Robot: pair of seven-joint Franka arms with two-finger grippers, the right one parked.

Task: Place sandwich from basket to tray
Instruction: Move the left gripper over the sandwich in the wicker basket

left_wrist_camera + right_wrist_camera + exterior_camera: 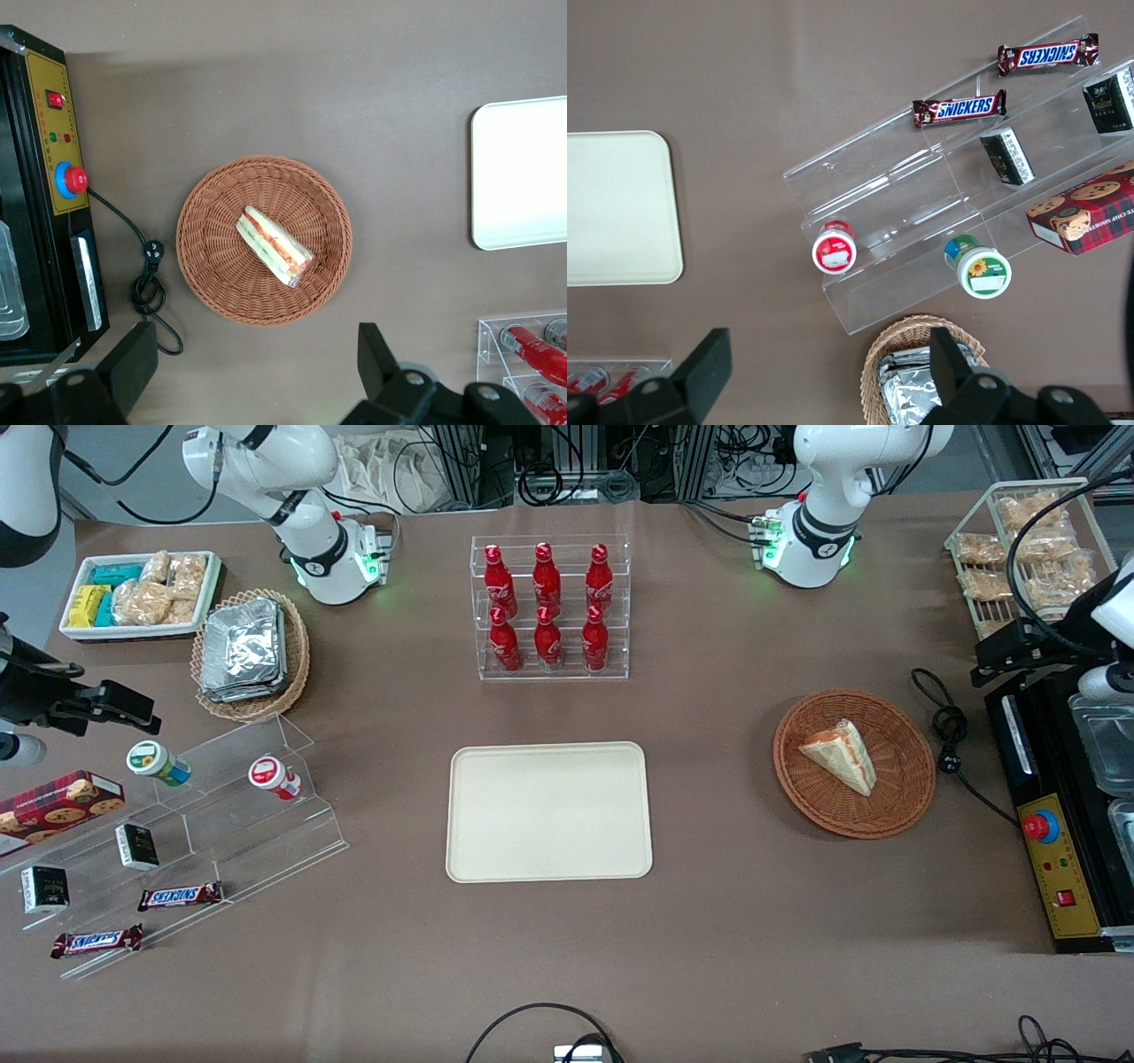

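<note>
The left gripper (257, 381) hangs high above the table with its jaws spread wide and empty. Straight ahead of the gap between the fingers (381, 354), well below them, the sandwich (275, 245) lies in the middle of the basket (208, 274). Its long axis runs diagonally to the line joining the fingers, so the wrist likely needs a turn before descending to close across the wedge's narrow width. The tray (523, 173) lies well apart, sideways of the jaws, toward the parked arm's end.

Sandwich (275, 246) in basket (213, 274); gripper (257, 376) above table (fingers spread); tray (523, 177) apart.
</note>
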